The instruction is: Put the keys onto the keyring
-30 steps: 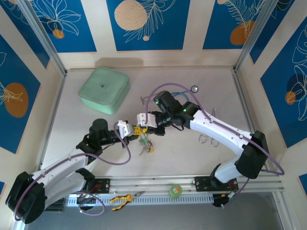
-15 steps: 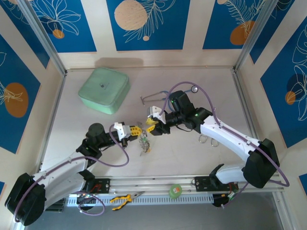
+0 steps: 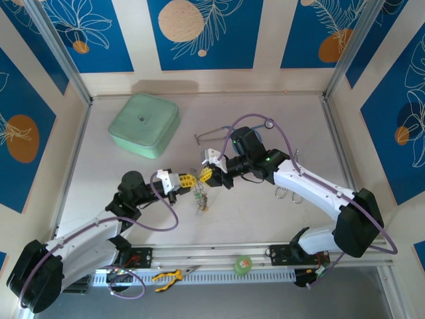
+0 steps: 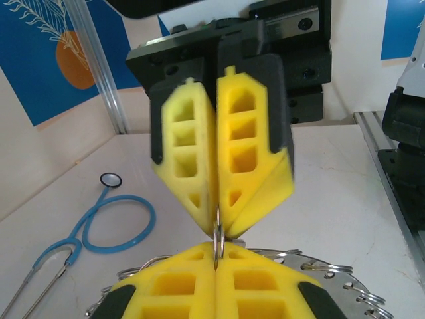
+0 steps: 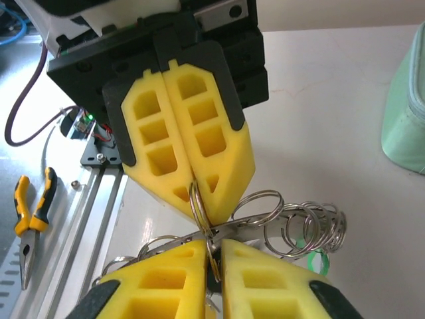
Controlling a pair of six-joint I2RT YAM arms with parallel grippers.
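The two hands meet tip to tip above the middle of the worktop (image 3: 265, 212). The left hand (image 3: 192, 180) is clamped shut on a thin silver loop of the keyring (image 3: 198, 193). The right hand (image 3: 205, 175) is closing on the same wire from the opposite side (its wrist view shows the loop running between both pairs of yellow fingers (image 5: 232, 173)). The keys (image 3: 201, 205) and a green tag (image 5: 319, 262) hang below the grip. A blue stethoscope (image 4: 110, 180) lies on the worktop beyond them.
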